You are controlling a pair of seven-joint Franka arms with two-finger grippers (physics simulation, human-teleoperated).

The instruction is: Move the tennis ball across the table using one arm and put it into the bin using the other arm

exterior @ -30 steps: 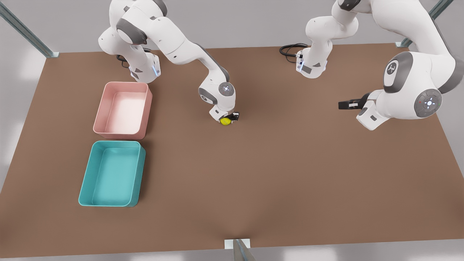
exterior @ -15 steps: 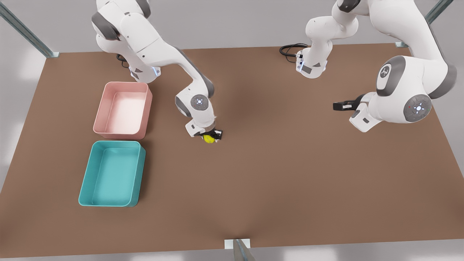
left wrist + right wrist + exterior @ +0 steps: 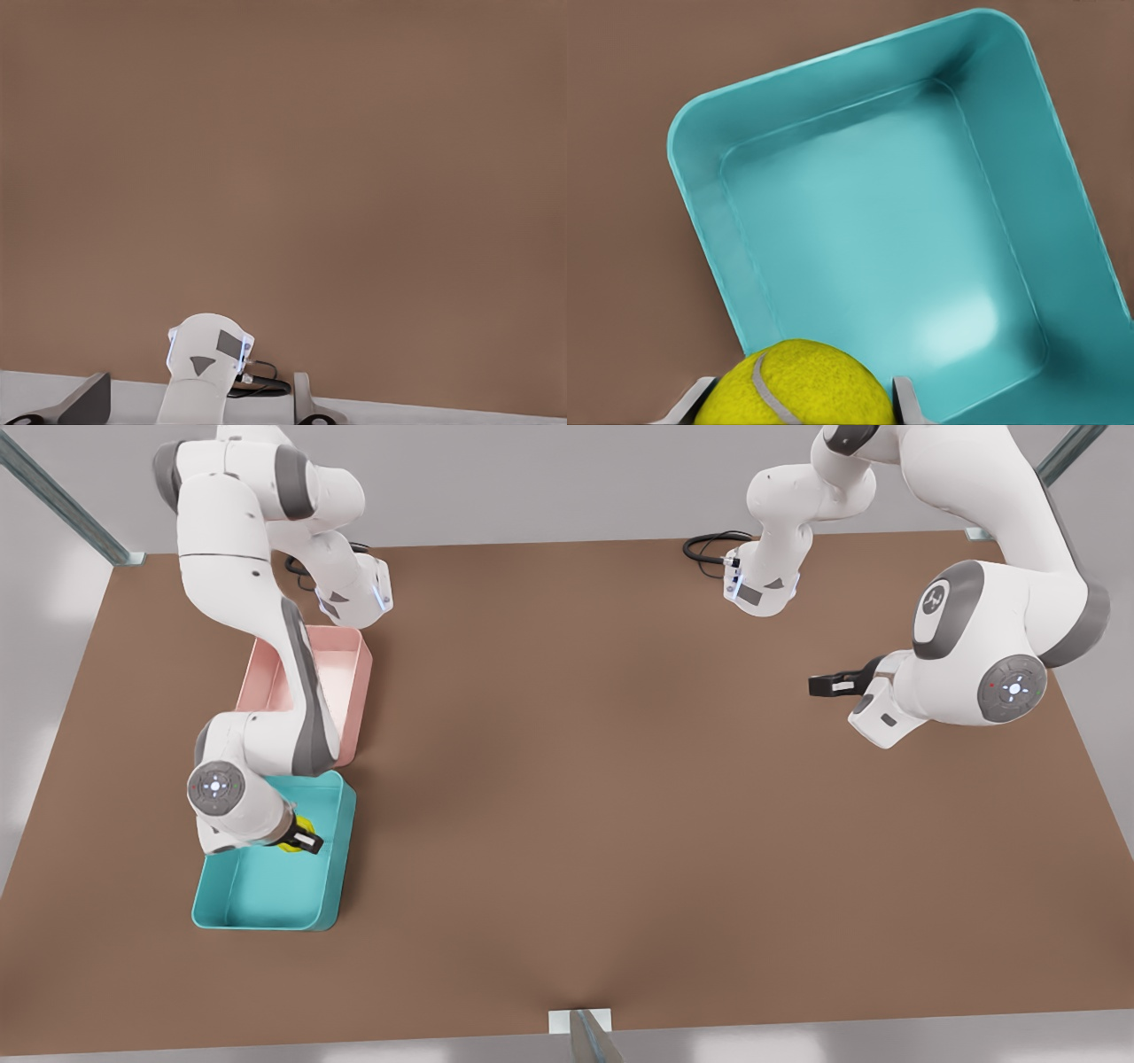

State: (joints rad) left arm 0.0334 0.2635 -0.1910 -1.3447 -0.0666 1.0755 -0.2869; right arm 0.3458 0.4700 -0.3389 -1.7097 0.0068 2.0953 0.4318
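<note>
The tennis ball (image 3: 291, 835), yellow-green with a pale seam, is held between the fingers of my right gripper (image 3: 299, 840), which is shut on it. It hangs over the far end of the teal bin (image 3: 266, 890) at the front view's left. In the right wrist view the tennis ball (image 3: 802, 385) sits between the two fingertips (image 3: 908, 403), with the teal bin (image 3: 895, 248) below it. My left gripper (image 3: 824, 684) waits open above the brown table (image 3: 620, 797) at the front view's right. Its spread fingertips (image 3: 89, 400) frame a white arm base at the table's edge.
A pale pink tub (image 3: 345, 664) stands just behind the teal bin, partly covered by the right arm. Both arm bases (image 3: 762, 589) stand at the far table edge, with a black cable (image 3: 709, 545) coiled beside one.
My right gripper has carried the tennis ball from the table's middle toward the front view's left, until it hangs over the teal bin. The left arm has drifted slightly leftward.
</note>
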